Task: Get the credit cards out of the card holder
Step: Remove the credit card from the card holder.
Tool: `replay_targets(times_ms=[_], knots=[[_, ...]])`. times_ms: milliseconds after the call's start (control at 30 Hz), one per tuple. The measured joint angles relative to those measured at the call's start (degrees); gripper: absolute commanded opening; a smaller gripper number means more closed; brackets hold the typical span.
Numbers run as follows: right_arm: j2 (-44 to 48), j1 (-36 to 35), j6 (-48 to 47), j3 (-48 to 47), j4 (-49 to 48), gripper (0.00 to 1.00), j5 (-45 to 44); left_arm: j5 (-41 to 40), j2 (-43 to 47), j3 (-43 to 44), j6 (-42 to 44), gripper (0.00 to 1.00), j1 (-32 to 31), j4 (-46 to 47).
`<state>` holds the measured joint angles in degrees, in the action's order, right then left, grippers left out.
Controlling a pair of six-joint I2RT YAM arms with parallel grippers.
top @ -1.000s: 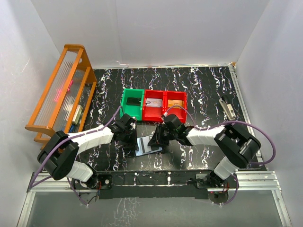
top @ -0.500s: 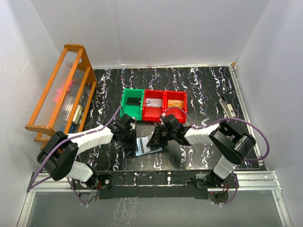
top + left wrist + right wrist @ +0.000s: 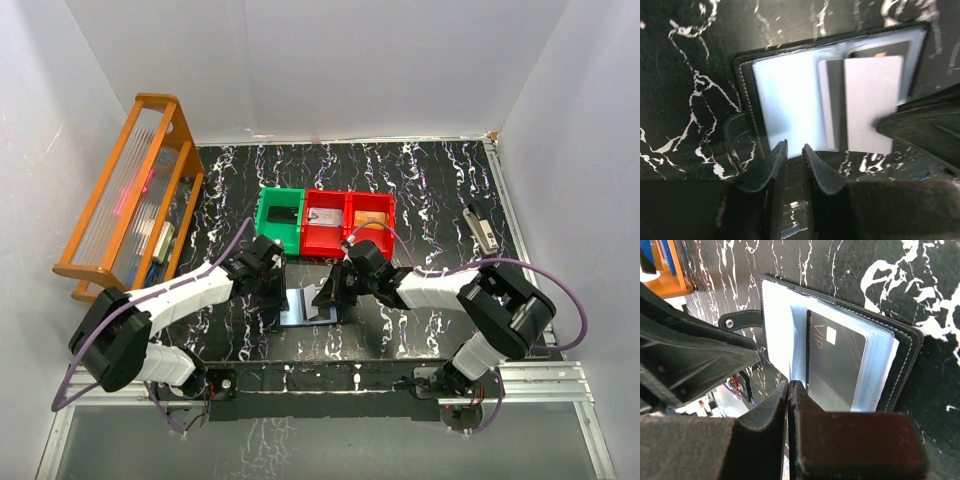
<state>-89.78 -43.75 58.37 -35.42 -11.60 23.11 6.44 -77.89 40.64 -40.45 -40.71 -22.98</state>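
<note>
The card holder lies open on the black marble table between my two grippers. In the left wrist view its light-blue panels face up. A black VIP card sits in the right panel's pocket. A pale card stands up from the holder's middle, seen edge-on in the right wrist view. My right gripper is shut on its near edge. My left gripper is shut to a thin gap with nothing between the fingers, tips at the holder's near left edge.
A green bin and two red bins stand in a row just behind the holder, with a dark card and an orange card inside. A wooden rack stands at left. A small grey object lies at right.
The holder has shifted slightly left and sits squarer. Only the left gripper moved with it. The right gripper stays shut at the holder's middle.
</note>
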Motion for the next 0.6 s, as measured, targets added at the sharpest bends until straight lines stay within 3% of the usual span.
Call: replay_targets(times_ms=[133,233,600], knots=[[1.7,0.0,0.3,0.8,0.7,0.00,-0.7,-0.1,1.5,2.6,0.2,0.31,0.0,0.2],[1.7,0.0,0.3,0.8,0.7,0.00,-0.7,1.2,2.1,3.3,0.2,0.32,0.0,2.2],[1.0,0.0,1.3,0.9,0.7,0.08,-0.7,7.4,-5.3,1.2,-1.4,0.17,0.0,9.0]])
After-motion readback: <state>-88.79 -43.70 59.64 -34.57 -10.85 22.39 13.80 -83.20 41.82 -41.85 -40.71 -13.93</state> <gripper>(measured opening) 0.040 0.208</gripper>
